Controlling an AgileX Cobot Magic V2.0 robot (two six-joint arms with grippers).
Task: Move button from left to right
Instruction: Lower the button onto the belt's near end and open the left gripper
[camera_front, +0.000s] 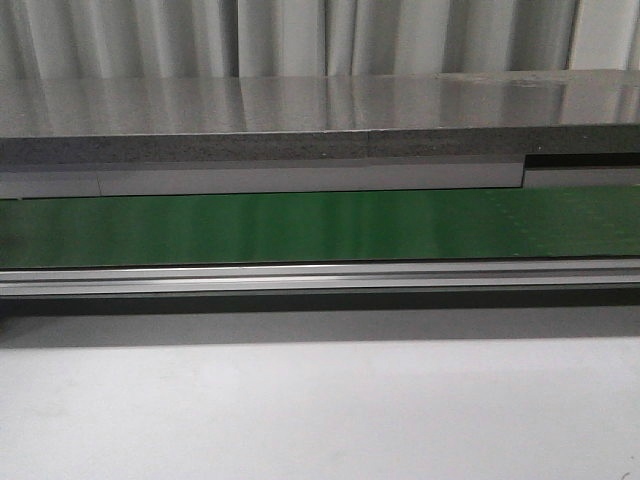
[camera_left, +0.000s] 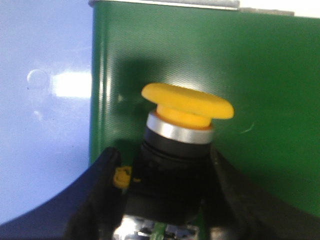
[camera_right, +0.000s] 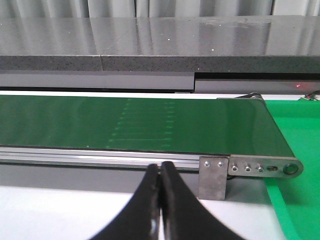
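Observation:
In the left wrist view the button (camera_left: 186, 107) fills the middle: a round yellow-orange cap on a silver ring and a black blocky body with a small yellow tab (camera_left: 121, 177). My left gripper (camera_left: 165, 167) is shut on that black body, one dark finger on each side, over the green belt (camera_left: 270, 90). My right gripper (camera_right: 160, 169) is shut with nothing between its fingers, hanging over the white table in front of the conveyor's metal rail (camera_right: 100, 156). Neither gripper nor the button shows in the front view.
The green conveyor belt (camera_front: 320, 225) runs across the front view behind an aluminium rail (camera_front: 320, 275), with a grey counter (camera_front: 320, 120) beyond. The belt's end roller bracket (camera_right: 260, 167) and a bright green mat (camera_right: 295, 210) lie to one side in the right wrist view.

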